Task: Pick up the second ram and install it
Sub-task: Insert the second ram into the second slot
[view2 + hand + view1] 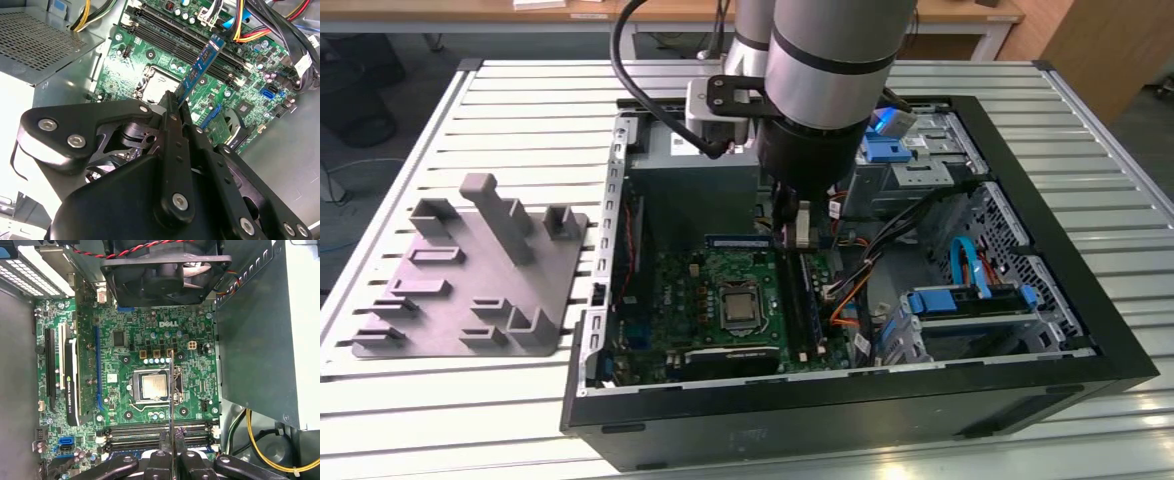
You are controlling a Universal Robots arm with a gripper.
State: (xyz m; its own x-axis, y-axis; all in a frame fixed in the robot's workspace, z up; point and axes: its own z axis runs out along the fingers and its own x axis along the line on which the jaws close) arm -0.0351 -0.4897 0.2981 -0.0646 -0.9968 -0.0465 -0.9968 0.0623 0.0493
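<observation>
My gripper [790, 238] reaches down into the open computer case [1067, 250] and is shut on the second ram [738, 241], a thin stick with a blue face. In the second wrist view the second ram [202, 65] sticks out from my gripper [178, 103] over the green motherboard [150, 55]. Seen edge-on in the first wrist view, the second ram [171, 390] is a thin line running from my gripper [172, 447] across the processor socket [150, 387]. It hangs above the board, apart from the long black memory slots [145, 432].
A grey holder block [467, 275] lies on the slatted table at the exterior view's left. Inside the case are the power supply [687, 190], a fan [165, 270], a graphics card [70, 375], loose cables [887, 245] and blue drive brackets [961, 300].
</observation>
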